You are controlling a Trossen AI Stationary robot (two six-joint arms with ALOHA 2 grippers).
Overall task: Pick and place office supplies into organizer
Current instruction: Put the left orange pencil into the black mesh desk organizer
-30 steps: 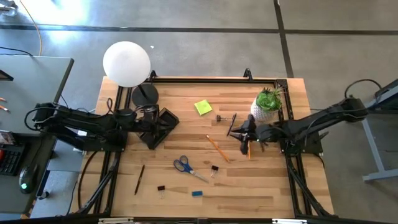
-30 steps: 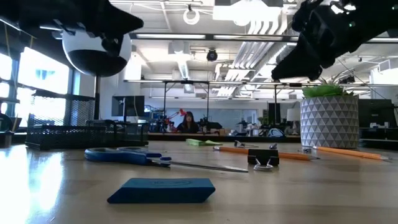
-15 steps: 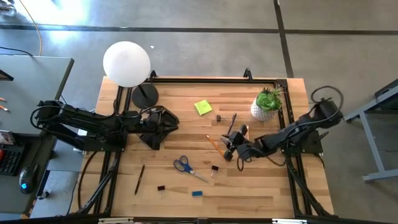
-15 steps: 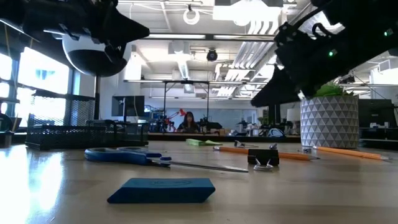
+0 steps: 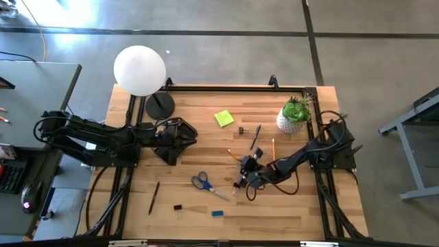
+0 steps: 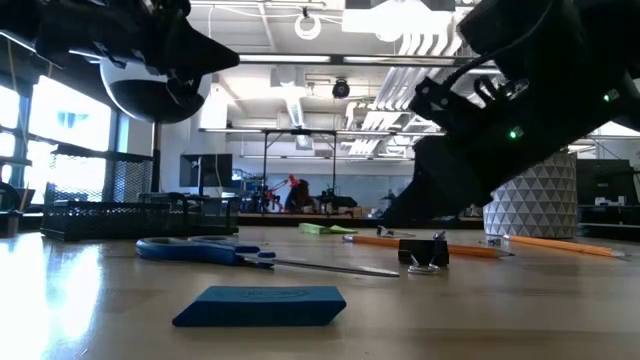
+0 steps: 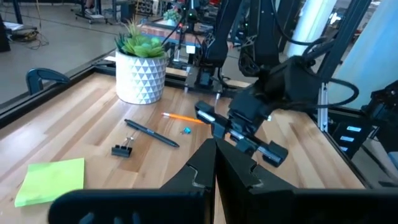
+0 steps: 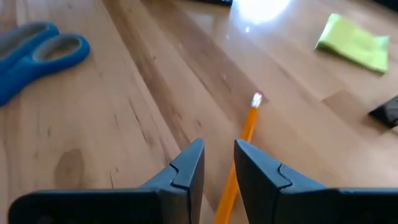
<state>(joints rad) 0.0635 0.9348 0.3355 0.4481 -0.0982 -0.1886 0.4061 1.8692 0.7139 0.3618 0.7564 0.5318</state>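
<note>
Right gripper (image 8: 217, 168): I see it low over the counter (image 5: 288, 206), fingers slightly parted, pinching nothing | orange pencil (image 8: 239, 149) lies just ahead, running under the gap | blue scissors (image 8: 37, 53) off to 1 side | left gripper (image 7: 216, 171): pressed together, above the organizer (image 5: 175, 140).

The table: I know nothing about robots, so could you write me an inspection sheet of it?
Surface: wooden table, black-framed.
Job's things: organizer at the left; sticky-note pad, scissors, eraser, pencils, pens and binder clips lie loose.
Clutter: globe lamp, potted plant.
Grippers: left gripper shut, at the table's left; right gripper slightly open, low over one pencil.
Cables: loops on the arms; yellow cable on the floor.
Surroundings: concrete floor, desk.
</note>
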